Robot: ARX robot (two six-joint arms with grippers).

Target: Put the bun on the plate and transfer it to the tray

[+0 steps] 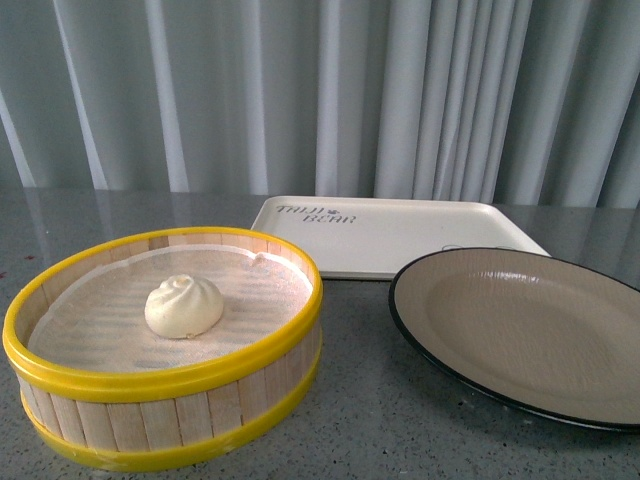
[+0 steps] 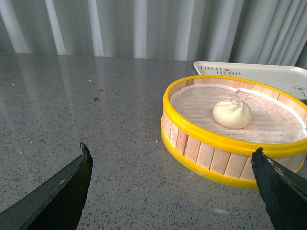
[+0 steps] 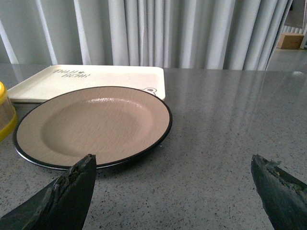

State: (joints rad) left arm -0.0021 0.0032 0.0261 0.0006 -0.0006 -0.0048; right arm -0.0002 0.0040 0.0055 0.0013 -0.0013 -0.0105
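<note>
Left gripper point(image 2: 171, 149) and right gripper point(image 3: 172, 158) both released, empty; left should drop over the bun point(image 1: 184, 305) in the steamer basket point(image 1: 160, 385), pinch softly, clear the rim.

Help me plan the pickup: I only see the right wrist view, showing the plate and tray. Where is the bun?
Observer: The bun sits inside the yellow-rimmed steamer basket, on its white cloth liner.
Operator: Where is that basket relative to the plate?
Observer: In the front view it stands left of the plate, apart from it, and in front of the tray.
Operator: What is the left claw doing?
Observer: The left claw is open, facing the basket and holding nothing.
</note>
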